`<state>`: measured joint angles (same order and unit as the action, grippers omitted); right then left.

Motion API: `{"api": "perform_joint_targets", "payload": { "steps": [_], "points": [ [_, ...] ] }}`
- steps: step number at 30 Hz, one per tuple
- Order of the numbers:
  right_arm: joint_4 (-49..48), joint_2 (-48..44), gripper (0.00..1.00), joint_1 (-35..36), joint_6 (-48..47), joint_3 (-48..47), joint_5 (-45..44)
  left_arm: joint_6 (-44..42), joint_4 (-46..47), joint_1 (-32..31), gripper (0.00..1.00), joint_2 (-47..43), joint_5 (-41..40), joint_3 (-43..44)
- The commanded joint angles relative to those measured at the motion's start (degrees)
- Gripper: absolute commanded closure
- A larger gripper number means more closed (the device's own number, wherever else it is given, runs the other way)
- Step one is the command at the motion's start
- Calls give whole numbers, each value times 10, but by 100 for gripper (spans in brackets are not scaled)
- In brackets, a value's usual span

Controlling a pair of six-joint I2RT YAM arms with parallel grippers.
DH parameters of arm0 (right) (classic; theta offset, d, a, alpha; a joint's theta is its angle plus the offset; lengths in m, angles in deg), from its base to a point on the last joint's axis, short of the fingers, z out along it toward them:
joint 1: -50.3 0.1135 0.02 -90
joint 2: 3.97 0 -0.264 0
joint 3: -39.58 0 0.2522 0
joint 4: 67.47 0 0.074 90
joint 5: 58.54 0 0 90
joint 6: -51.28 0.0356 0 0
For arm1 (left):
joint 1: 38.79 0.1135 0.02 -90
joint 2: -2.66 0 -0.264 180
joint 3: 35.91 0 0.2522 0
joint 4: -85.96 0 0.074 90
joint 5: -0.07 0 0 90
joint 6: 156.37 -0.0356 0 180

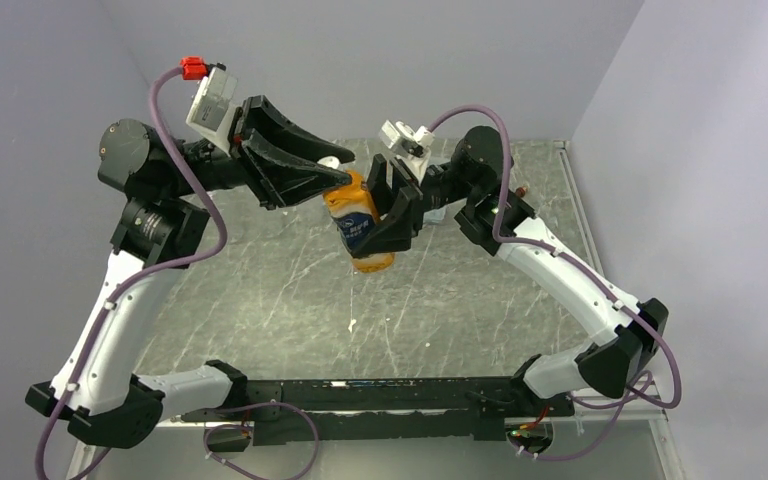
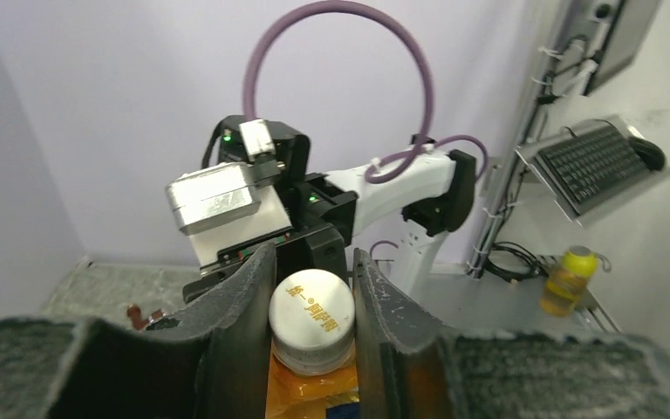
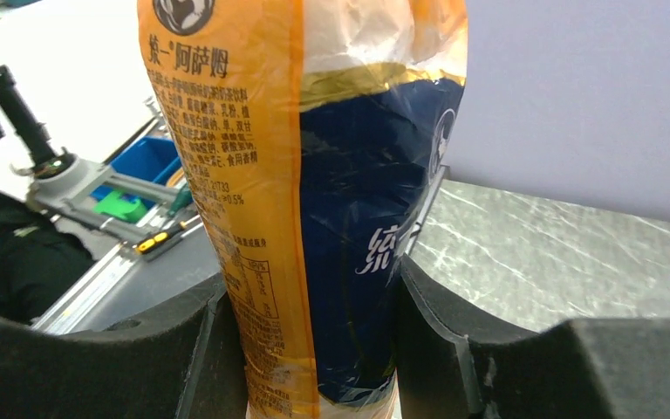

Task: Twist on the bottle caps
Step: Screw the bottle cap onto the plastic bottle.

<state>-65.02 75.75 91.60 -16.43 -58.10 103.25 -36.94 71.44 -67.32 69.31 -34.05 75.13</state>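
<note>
An orange bottle (image 1: pixel 365 228) with a dark blue label band hangs tilted above the middle of the marble table (image 1: pixel 260 300), held between both arms. My right gripper (image 1: pixel 388 215) is shut on the bottle's body (image 3: pixel 314 175), one finger on each side of the label. A white round bottle cap (image 2: pixel 311 314) with gold lettering sits on the bottle's neck. My left gripper (image 2: pixel 311 301) is shut on this cap from both sides. In the top view the cap (image 1: pixel 331 162) peeks out at my left gripper (image 1: pixel 338 180). No other caps or bottles show on the table.
A small brownish object (image 1: pixel 523 188) lies at the back right behind the right arm. A metal rail (image 1: pixel 572 200) borders the table's right side. Off the table, a yellow bottle (image 2: pixel 570 279) stands on a shelf near a keyboard (image 2: pixel 595 164).
</note>
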Motion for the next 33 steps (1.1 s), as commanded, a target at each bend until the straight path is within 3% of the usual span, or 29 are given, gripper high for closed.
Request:
{"api": "perform_joint_targets", "payload": {
  "steps": [1, 4, 5, 7, 8, 9, 10, 20, 25, 33],
  "points": [
    [-126, 0, 100, -8, 77, -15, 37, 102, 100, -7, 100, -1, 168, -13],
    [-61, -2, 100, -8, 31, -26, 16, 62, 44, -7, 97, -5, 156, -1],
    [-24, -5, 100, -8, 1, -33, 3, 36, 16, -7, 81, -8, 141, 5],
    [56, -11, 100, -8, -60, -46, -35, -18, -61, -7, 34, -16, 86, 16],
    [96, -15, 100, -8, -84, -49, -56, -40, -83, -7, 17, -24, 33, 17],
    [119, -19, 100, -8, -101, -48, -78, -53, -98, -7, 6, -32, -12, 15],
    [142, -24, 100, -8, -117, -48, -109, -62, -109, -7, 1, -39, -51, 13],
    [226, -52, 100, 40, -190, -21, -437, -84, -235, -7, 1, -28, -402, 61],
    [245, -32, 100, 97, -216, -44, -608, -76, -262, -7, 5, -1, -441, 91],
    [247, 2, 100, 132, -238, -70, -708, -72, -324, -7, 19, 32, -528, 126]
  ]
}}
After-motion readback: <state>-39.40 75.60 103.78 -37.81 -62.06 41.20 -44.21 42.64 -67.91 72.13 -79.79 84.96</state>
